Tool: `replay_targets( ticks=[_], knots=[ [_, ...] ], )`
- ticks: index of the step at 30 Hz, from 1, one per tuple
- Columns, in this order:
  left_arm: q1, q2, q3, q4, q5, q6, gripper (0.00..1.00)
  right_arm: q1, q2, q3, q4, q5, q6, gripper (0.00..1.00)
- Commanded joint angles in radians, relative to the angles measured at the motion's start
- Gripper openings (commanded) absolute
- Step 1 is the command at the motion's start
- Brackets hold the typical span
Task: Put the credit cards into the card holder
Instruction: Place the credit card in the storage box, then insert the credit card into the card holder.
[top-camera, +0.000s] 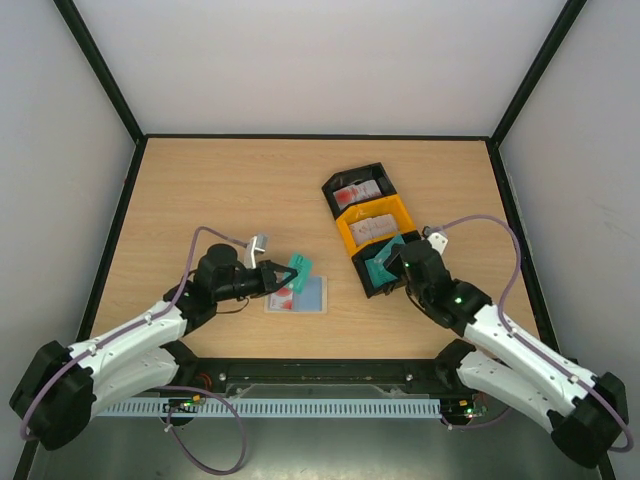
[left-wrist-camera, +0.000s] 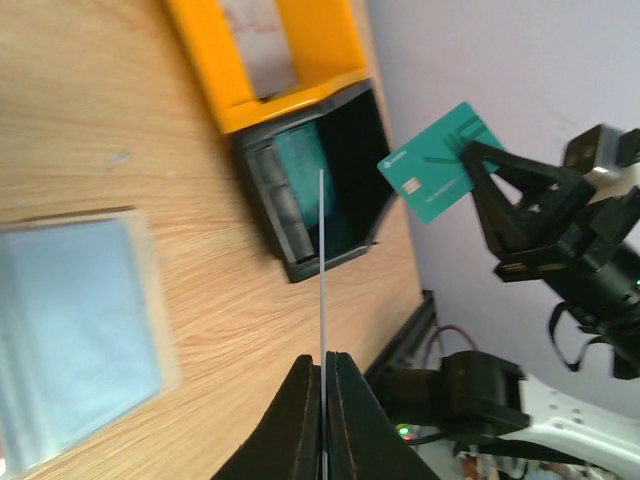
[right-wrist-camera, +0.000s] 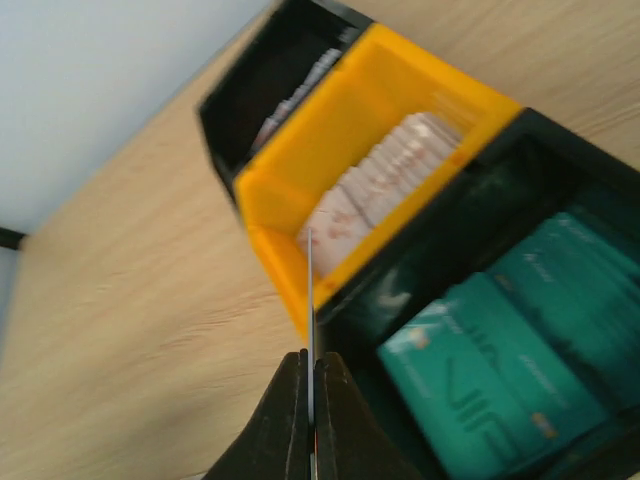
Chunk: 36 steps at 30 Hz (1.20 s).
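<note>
My left gripper is shut on a teal credit card, held well above the card holder, which lies open and flat on the table. A white card with red print lies on the holder's left part. In the left wrist view the held card shows edge-on between the closed jaws, and the holder is at the lower left. My right gripper is shut on another teal card over the near black bin. That card shows edge-on in the right wrist view.
Three open bins stand in a row right of centre: a far black one with white-and-red cards, an orange one with pale cards, and a near black one with teal cards. Black rails edge the table.
</note>
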Motion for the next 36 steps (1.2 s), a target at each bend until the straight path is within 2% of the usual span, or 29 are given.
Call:
replay_targets(
  ticks=[1,10,12,14,16,21,28,32,36],
  knots=[
    [0.005,0.0,-0.032,-0.052,-0.055,0.056,0.03,-0.003,0.097,0.019,-0.057,0.126,-0.06,0.02],
    [0.004,0.029,-0.051,-0.012,-0.052,0.063,0.03,-0.015,0.288,-0.009,0.089,0.091,-0.118,0.05],
    [0.004,0.038,-0.052,-0.008,-0.05,0.068,0.03,-0.017,0.31,-0.015,0.099,0.096,-0.133,0.12],
    [0.005,0.049,-0.054,-0.007,-0.049,0.072,0.03,-0.017,0.323,-0.008,0.085,0.113,-0.137,0.29],
    [0.005,0.057,-0.057,-0.007,-0.052,0.077,0.03,-0.017,0.321,0.007,0.052,0.135,-0.136,0.41],
    [0.004,0.065,-0.062,-0.055,-0.141,0.109,0.03,-0.017,0.27,0.04,0.015,0.133,-0.159,0.54],
    [0.005,0.089,-0.107,-0.014,-0.239,0.106,0.03,0.024,0.28,0.082,0.057,-0.041,-0.176,0.55],
    [-0.009,0.114,-0.157,0.076,-0.297,0.055,0.02,0.142,0.334,0.088,0.106,-0.048,-0.13,0.55],
    [-0.075,0.145,-0.202,0.174,-0.411,-0.014,0.03,0.268,0.438,0.087,0.183,-0.058,-0.091,0.55]
  ],
)
